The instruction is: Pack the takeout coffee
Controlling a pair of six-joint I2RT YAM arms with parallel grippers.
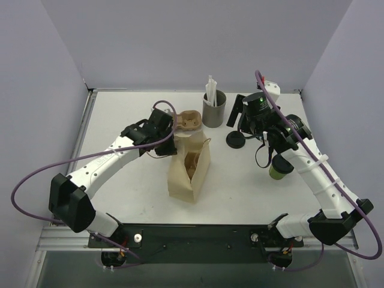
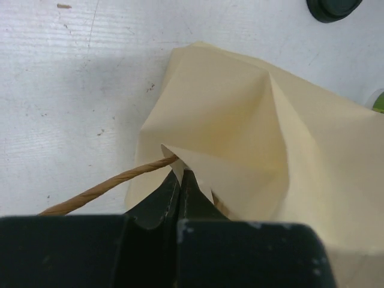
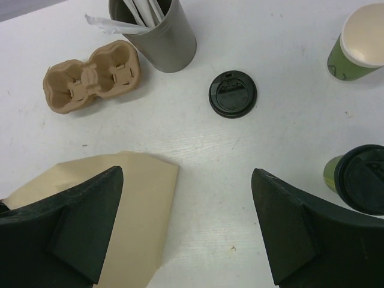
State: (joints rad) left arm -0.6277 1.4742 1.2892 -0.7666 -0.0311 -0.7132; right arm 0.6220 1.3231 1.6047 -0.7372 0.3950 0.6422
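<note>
**Left pincer** [image 2: 182, 180] is pinching a folded top corner of the paper bag [image 2: 270, 138], with its jaws fully together. In the wrist view the bag's twisted rope handle [image 2: 108, 187] is trailing off to this pincer's left. The bag itself is spreading ahead of the fingertips and to their right.

**Right pincer** [image 3: 187, 175] is hanging above the table [image 3: 198, 138] with jaws spread wide and nothing between them.
- The loose black lid [image 3: 233, 94] is lying flat on the table ahead of this pincer, slightly right of its midline.
- The uncovered green cup [image 3: 359, 43] is standing upright farther ahead and well to the right, apart from the lid, with its pale rim showing.
- A lidded green cup [image 3: 359, 180] is standing just beside the pincer's right jaw.
- The grey cup [image 3: 157, 33] and the pulp cup carrier [image 3: 93, 78] are sitting ahead and to the left.
- A corner of the paper bag is lying below the pincer's left jaw
</note>
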